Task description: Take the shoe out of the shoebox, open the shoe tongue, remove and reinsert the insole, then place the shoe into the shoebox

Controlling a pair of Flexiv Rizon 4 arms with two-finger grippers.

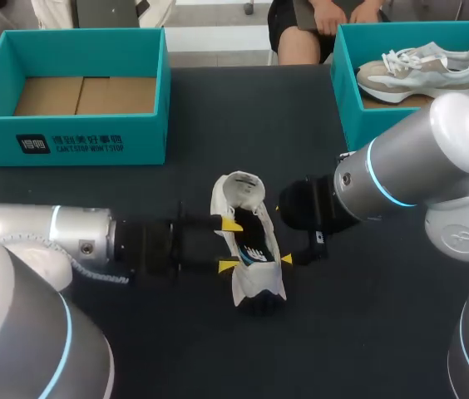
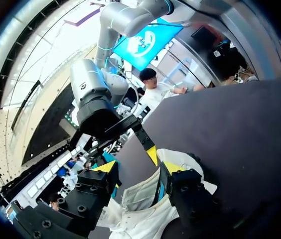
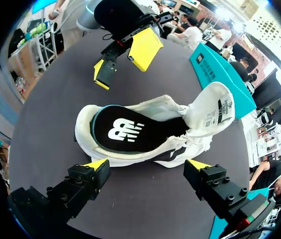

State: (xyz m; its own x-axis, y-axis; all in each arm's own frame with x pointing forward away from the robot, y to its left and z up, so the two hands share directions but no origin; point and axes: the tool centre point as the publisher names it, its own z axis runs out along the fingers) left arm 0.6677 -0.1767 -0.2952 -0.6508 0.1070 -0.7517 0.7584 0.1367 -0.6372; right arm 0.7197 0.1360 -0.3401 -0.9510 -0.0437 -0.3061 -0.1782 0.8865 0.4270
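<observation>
the shoe (image 1: 243, 195) is flanked on the table (image 1: 176, 341) by the left gripper (image 2: 139, 167) and right gripper (image 3: 148, 167), both spread wide.

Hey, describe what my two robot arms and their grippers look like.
The left arm and right arm are rounded silver-grey tubes with glowing light-blue rings at the joints. A white coiled cable runs by the left wrist. The left gripper and right gripper are blocky black bodies, each with two black fingers ending in bright yellow tips.

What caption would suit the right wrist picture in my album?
White shoe on the dark table, tongue folded back, black insole showing, open jaws at both sides.
</observation>
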